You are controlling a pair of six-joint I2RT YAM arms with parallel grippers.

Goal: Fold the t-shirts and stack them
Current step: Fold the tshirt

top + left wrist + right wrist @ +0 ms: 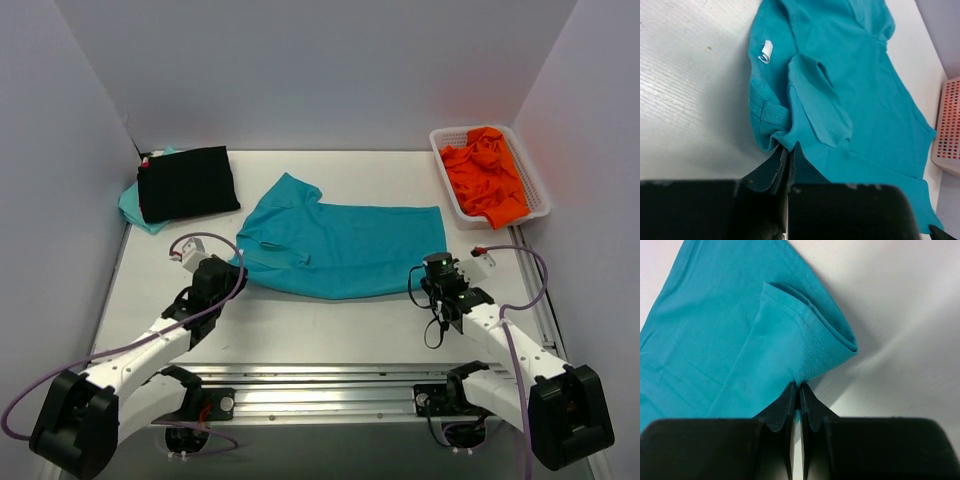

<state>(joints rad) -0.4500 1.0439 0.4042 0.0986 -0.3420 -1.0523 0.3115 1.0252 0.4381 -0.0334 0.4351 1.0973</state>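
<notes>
Black fingers (790, 410) fill the bottom of my right wrist view, pressed together on a pinch of the teal shirt (740, 340). Its hemmed edge is folded back on itself just ahead of my right gripper (799, 390), with bare table (900, 330) to the right of the fold.

On the left wrist view my left gripper (788, 152) is likewise closed on that shirt, clamping cloth near the collar. A white tag (765, 51) lies on the fabric beyond, and a short sleeve (822, 107) sits folded over the body. At the right edge is part of the basket (947, 130).

From above, the shirt lies across the middle of the table, between my two arms, one sleeve pointing toward the back wall. My left gripper (222, 268) holds its near left edge and my right gripper (437, 268) holds its near right corner.

At the far left corner a black shirt (187, 183) lies folded on top of something teal (132, 207), probably another shirt, though only its edge shows. At the far right, the basket holds crumpled orange shirts (485, 172).
</notes>
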